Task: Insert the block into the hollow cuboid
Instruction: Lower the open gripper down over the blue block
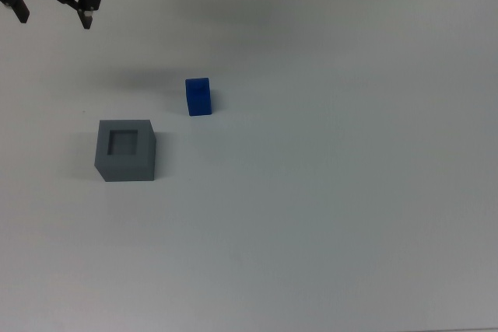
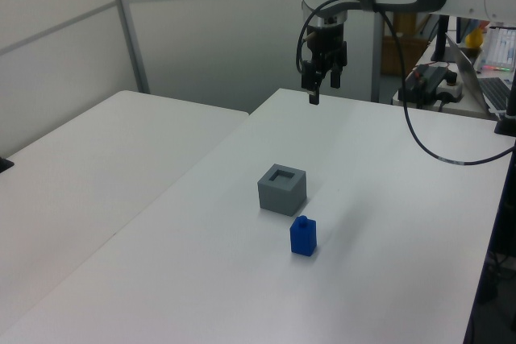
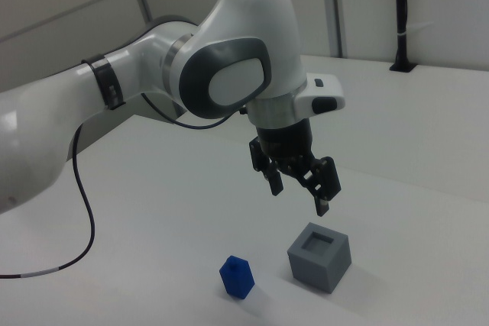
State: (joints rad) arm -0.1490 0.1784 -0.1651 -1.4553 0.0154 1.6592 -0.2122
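Observation:
The bright-blue block (image 1: pixel 198 96) stands upright on the white table (image 1: pixel 350 192), alone and untouched. To the top view's lower left of it sits the dark-grey hollow cuboid (image 1: pixel 125 150), its square recess facing up with nothing in it. My gripper (image 1: pixel 54 17) hangs open and holds nothing, high over the table near the top view's upper-left corner, well away from both. In the left view the gripper (image 2: pixel 322 90) is above and behind the cuboid (image 2: pixel 282 189), with the block (image 2: pixel 303 237) nearer the camera. In the right view the gripper (image 3: pixel 299 195) hovers above the cuboid (image 3: pixel 319 257) and the block (image 3: pixel 236 276).
A second white table (image 2: pixel 81 167) adjoins on the left view's left. A black cable (image 2: pixel 419 134) loops down from the arm. A desk with equipment (image 2: pixel 435 78) stands behind the table at the left view's right.

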